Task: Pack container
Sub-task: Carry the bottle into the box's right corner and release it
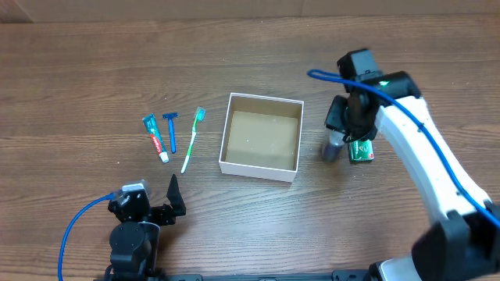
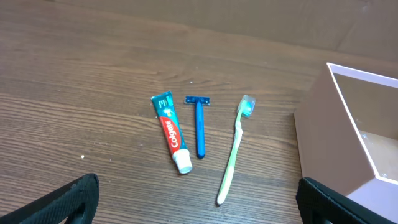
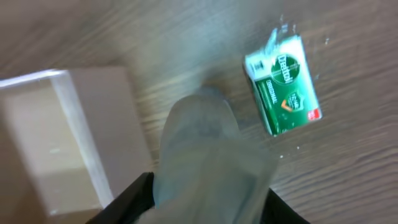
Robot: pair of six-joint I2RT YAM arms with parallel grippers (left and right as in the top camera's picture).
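The container, a square shallow box with white walls and brown inside, stands mid-table and holds nothing; it also shows in the left wrist view and the right wrist view. My right gripper is shut on a pale grey-blue bottle just right of the container; the bottle hangs over the table. A green soap packet lies beside it. My left gripper is open and empty near the front edge. A toothpaste tube, blue razor and green toothbrush lie left of the container.
The toothpaste, razor and toothbrush lie in a row on the wooden table. Blue cables trail from both arms.
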